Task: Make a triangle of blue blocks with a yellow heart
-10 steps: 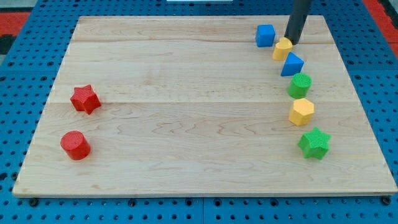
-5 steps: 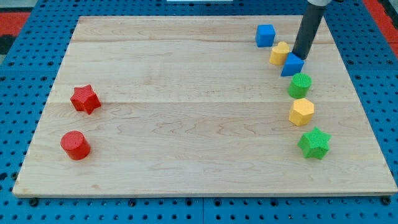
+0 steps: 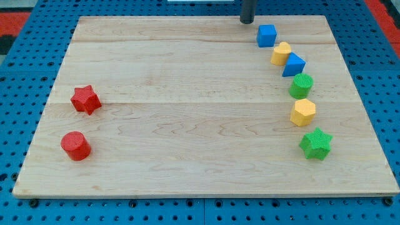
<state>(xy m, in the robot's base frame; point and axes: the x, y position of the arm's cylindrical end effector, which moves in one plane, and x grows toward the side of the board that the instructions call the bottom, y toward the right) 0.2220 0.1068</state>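
Observation:
A blue cube (image 3: 267,35) sits near the view's top right. Just below and right of it lies the yellow heart (image 3: 281,53), touching a blue triangular block (image 3: 293,64) on its lower right. My tip (image 3: 247,22) is at the board's top edge, a little up and left of the blue cube, touching no block.
A green cylinder (image 3: 301,85), a yellow hexagon (image 3: 303,112) and a green star (image 3: 315,144) run down the right side below the blue triangular block. A red star (image 3: 85,99) and a red cylinder (image 3: 75,145) lie at the left of the wooden board (image 3: 187,112).
My tip went from right of the yellow heart down to the blue triangular block, then jumped up and left to the board's top edge. The yellow heart shifted slightly left and down.

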